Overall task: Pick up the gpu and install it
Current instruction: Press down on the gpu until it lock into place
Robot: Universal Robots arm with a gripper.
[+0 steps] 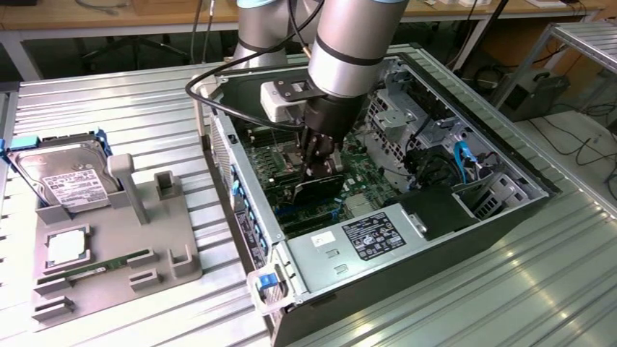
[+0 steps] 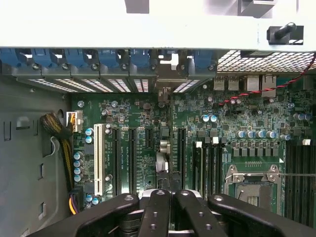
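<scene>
Jaws clenched on slim black gpu card (image 1: 318,189), gripper (image 1: 318,168) inside open black computer case (image 1: 501,210); green motherboard (image 2: 148,143) beneath, silver power supply (image 1: 357,242) just beside.

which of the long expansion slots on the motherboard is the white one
The white slot, nearest the yellow and black cable bundle at the case wall; the other long slots beside it are black.

Nothing reads clearly: the hard drive's white label (image 1: 68,184), the power supply's black sticker (image 1: 368,236) and the motherboard's white silkscreen (image 2: 123,158) carry print too small to make out.
</scene>
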